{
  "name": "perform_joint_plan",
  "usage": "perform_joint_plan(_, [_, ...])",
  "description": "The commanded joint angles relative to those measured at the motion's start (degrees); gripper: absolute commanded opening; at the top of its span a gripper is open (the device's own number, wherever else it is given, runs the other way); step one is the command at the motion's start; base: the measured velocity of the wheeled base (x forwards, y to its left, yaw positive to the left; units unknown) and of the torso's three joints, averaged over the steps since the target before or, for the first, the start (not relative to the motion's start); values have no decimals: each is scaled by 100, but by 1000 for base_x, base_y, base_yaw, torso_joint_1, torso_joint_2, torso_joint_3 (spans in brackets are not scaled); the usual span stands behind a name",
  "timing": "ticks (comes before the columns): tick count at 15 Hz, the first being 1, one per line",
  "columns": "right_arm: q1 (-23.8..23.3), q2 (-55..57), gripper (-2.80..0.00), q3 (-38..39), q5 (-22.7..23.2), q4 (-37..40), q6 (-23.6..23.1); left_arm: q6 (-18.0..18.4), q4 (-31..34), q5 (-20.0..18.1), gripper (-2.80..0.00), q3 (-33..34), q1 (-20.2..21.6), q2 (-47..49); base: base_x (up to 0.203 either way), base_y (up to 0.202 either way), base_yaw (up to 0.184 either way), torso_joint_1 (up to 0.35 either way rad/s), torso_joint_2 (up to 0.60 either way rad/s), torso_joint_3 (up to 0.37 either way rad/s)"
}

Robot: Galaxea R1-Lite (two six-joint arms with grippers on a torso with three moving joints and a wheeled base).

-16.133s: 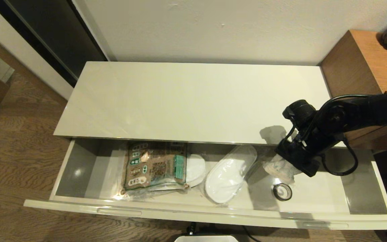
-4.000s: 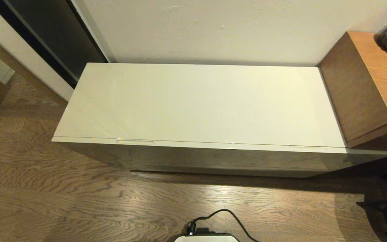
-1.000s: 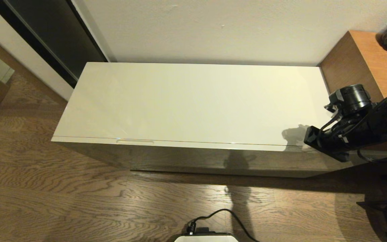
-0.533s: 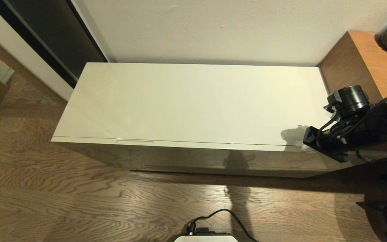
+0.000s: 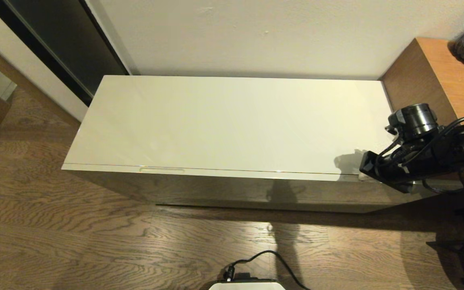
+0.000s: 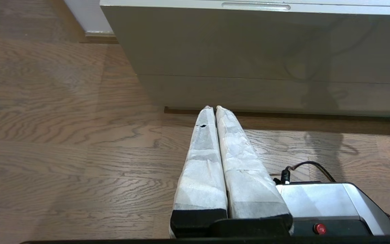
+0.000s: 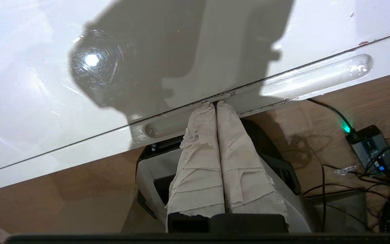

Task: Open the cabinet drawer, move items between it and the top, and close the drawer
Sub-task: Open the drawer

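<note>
From my head view, the cabinet drawer (image 5: 232,174) is shut flush under the top (image 5: 232,121), its long axis running nine o'clock to three o'clock across my front, and no items show anywhere, so I judge they are inside. My right pincer (image 5: 361,176) sits at the drawer's three o'clock end, right on the front edge; my left arm is out of this view. In the left wrist view, my left pincer (image 6: 214,108) hangs low over the floor with both wrapped fingers pressed together, holding nothing, the drawer front well off at twelve o'clock, so it is the farther hand. In the right wrist view, fingers together and empty, tips touching the seam at the recessed slot (image 7: 259,93), which stretches crosswise to them. I reckon the coming pull turns on hooking that slot and drawing toward six o'clock.
</note>
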Motion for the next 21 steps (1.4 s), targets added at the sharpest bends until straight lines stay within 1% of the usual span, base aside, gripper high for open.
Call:
perform_joint_plan(1, [3,72,-280,30,6,14,18,-4,-5,0,-280,1,1,9,0,0,0,0,0,0])
perform_joint_plan(9, [3,21,-280,572,70,-22,-17,-4,-5,0,-280,1,1,9,0,0,0,0,0,0])
perform_joint_plan(15, [38,-402,-280,1423,94,-187,-64,-4,-5,0,-280,1,1,9,0,0,0,0,0,0])
perform_joint_plan(18, [171,-1001,-280,1993,95,-194,-162,-4,-5,0,-280,1,1,9,0,0,0,0,0,0])
perform_joint_plan(21, [272,-2149,-280,2437,122,2,-414,-4,-5,0,-280,1,1,9,0,0,0,0,0,0])
